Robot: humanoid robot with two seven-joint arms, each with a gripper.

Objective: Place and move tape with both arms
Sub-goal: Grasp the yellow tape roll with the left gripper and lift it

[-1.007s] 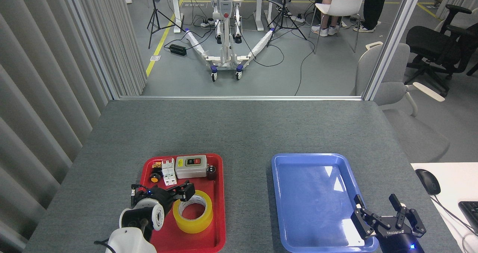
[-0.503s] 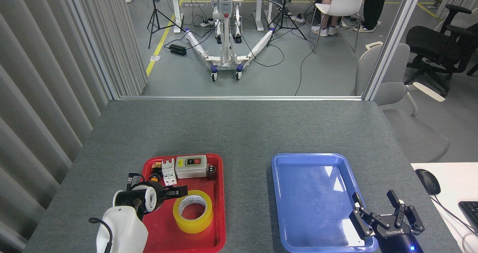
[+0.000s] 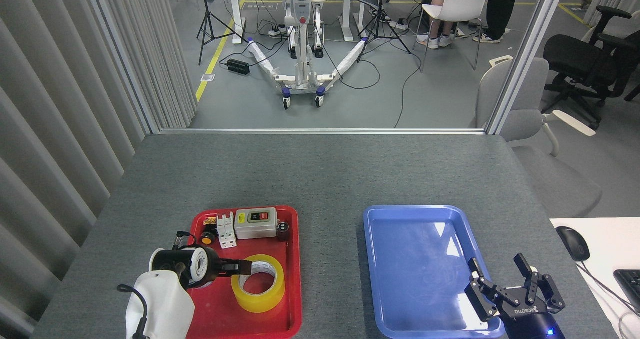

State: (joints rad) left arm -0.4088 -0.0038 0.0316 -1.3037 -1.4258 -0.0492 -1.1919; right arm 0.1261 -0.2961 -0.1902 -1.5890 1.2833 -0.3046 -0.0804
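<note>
Tape [image 3: 258, 283]: lying flat, core upward, in near half of red tray [image 3: 292, 259]. Left gripper [image 3: 239, 267] at its left rim, nearer; whether clenched cannot be told. Right gripper [image 3: 506, 284] spread, empty, over blue tray [image 3: 380, 229], well apart.
</note>
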